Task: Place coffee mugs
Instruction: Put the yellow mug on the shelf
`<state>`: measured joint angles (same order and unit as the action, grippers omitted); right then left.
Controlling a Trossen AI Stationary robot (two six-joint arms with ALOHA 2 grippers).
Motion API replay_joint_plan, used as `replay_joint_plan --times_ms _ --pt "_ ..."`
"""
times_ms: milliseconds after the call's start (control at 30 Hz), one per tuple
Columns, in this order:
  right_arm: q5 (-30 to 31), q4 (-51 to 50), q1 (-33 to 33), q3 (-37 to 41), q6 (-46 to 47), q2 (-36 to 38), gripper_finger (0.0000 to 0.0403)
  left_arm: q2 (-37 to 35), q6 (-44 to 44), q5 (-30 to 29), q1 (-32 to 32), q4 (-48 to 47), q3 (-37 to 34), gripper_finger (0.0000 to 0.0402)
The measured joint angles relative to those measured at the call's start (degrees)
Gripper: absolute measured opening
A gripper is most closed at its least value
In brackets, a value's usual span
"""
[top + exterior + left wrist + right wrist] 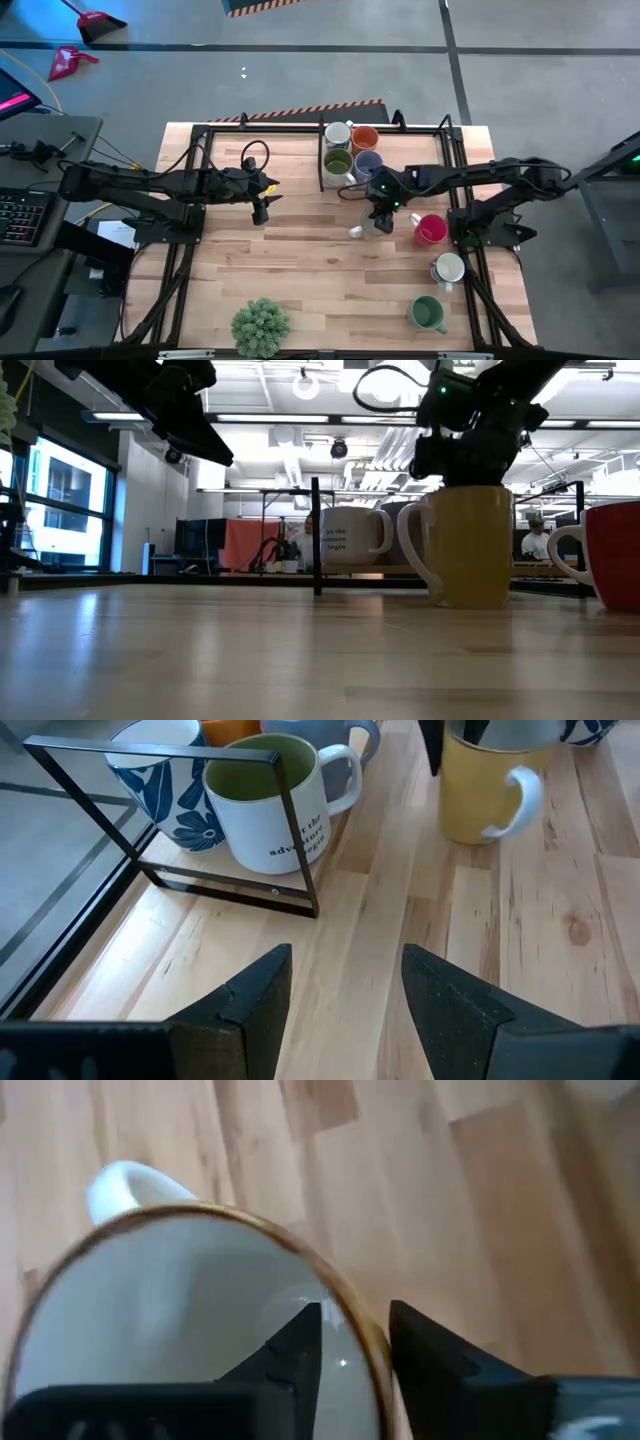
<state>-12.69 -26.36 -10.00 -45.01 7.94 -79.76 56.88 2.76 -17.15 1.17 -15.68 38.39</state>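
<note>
Yellow-glazed with a white handle and a pale inside, the mug (374,224) stood upright on the wooden desk (300,270), near the middle and just in front of the black wire rack (330,160). My right hand (379,213) was directly above it. One finger (290,1350) sat inside the rim and the other finger outside, so the mug's wall lay between them; I could not tell whether the fingers were already pressing on it. In the low view the mug's base rested flat on the desk.

Four mugs were grouped at the rack: a white one with blue flowers (338,134), an orange one (364,138), a white one with an olive inside (338,163) and a blue-grey one (368,164). A magenta mug (431,230) stood just beside the yellow mug, toward the right edge. Nearer the front right corner stood a white mug (448,268) and, in front of it, a dark green mug (427,314).

My left hand (261,208) hung above bare desk left of centre, well apart from every mug, with its fingers (250,1000) spread and nothing between them.

A bushy green potted plant (261,327) stood at the front edge.
</note>
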Motion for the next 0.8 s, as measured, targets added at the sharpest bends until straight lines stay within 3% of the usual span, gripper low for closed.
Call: replay_joint_plan --times_ms 100,200,267,400,600,800 --pt "-1.04 0.06 0.25 -0.05 0.78 -1.24 0.0053 0.0 0.0 0.0 0.0 -0.02 0.0 0.018" --pt "3.14 0.54 0.74 -0.15 0.57 -1.52 0.0013 0.0 -0.01 0.0 0.0 0.02 0.0 0.018" --pt "6.64 1.54 1.1 -0.12 0.42 -0.99 0.0012 0.0 0.01 0.0 0.0 -0.21 -0.13 0.018" --pt "6.66 3.37 1.3 0.1 1.53 1.15 0.0003 0.0 0.16 0.0 0.0 -1.72 -0.17 0.018" --pt "7.11 -3.65 3.72 -7.46 3.56 6.82 0.0001 0.02 0.1 -0.02 0.0 -2.8 -0.2 0.018" --pt "18.79 -16.53 4.7 -20.08 6.39 9.78 0.0001 0.02 0.1 -0.04 0.0 -3.02 -0.2 0.018"
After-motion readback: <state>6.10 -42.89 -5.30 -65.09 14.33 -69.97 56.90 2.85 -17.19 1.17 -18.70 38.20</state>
